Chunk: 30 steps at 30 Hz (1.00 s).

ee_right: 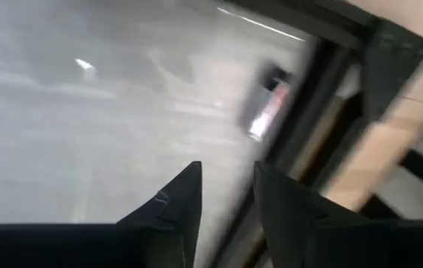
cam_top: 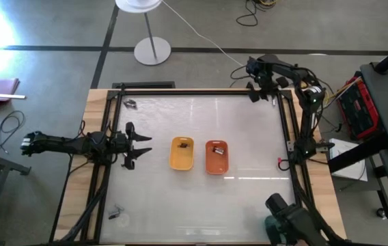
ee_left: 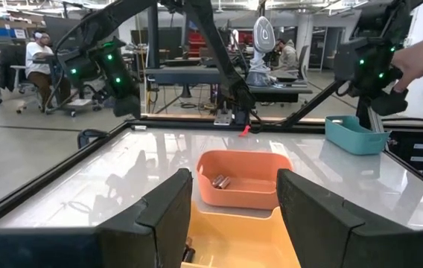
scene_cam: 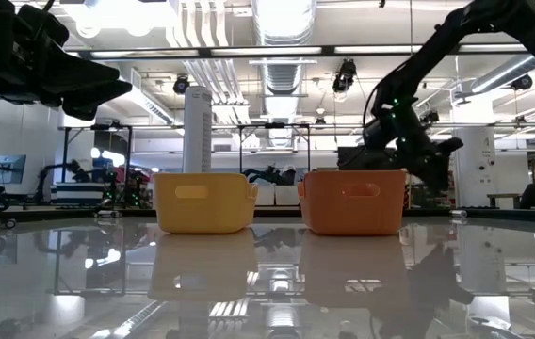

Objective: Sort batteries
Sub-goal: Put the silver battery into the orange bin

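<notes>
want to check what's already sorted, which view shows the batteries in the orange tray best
The left wrist view: it looks down into the orange tray, showing batteries on its floor. The high view shows only a dark speck there. The low view sees just the tray's wall; the right wrist view misses it.

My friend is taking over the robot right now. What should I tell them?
Left gripper: open, empty, at the table's left side, facing the yellow tray.
Right gripper: open, empty, at the far right corner, near one loose battery by the frame.
Done: batteries lie in the orange tray; something dark lies in the yellow tray.
Left: small loose pieces, likely batteries, at the far left corner and near left corner. The teal tray sits at the table's right edge.
</notes>
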{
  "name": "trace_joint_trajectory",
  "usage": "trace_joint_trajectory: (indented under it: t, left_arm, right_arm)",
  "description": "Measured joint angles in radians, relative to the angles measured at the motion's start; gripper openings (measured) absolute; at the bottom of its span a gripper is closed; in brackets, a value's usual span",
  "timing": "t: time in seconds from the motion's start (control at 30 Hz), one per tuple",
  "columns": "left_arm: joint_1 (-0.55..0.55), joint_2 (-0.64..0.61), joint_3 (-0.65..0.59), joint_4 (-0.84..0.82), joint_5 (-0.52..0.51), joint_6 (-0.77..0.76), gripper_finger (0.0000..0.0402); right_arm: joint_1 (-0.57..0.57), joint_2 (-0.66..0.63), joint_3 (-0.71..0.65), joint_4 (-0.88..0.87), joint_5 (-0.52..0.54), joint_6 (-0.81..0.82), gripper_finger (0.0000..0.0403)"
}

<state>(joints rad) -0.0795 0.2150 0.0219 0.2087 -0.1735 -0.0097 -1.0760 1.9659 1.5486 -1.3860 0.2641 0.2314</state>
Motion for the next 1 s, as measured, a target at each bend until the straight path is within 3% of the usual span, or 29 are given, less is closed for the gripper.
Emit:
trace_joint_trajectory:
  t: [0.27, 0.57, 0.83, 0.93, 1.0]
  left_arm:
    - [0.0, 0.0, 0.0, 0.0, 0.0, 0.0, 0.0181]
    - [0.0, 0.002, 0.0, 0.0, 0.0, 0.0, 0.0181]
    - [0.0, 0.002, 0.0, 0.0, 0.0, 0.0, 0.0181]
    - [0.0, 0.002, 0.0, 0.0, 0.0, 0.0, 0.0181]
    - [0.0, 0.002, 0.0, 0.0, 0.0, 0.0, 0.0181]
  right_arm:
    - [0.005, 0.01, -0.007, 0.012, 0.026, -0.036, 0.0089]
    - [0.016, 0.012, -0.004, -0.09, 0.02, -0.053, 0.0097]
    - [0.02, 0.011, 0.0, -0.101, 0.035, -0.251, 0.008]
    - [0.023, 0.011, 0.017, -0.105, 0.106, -0.307, 0.0067]
    - [0.027, 0.011, 0.035, -0.105, 0.215, -0.3, 0.0058]
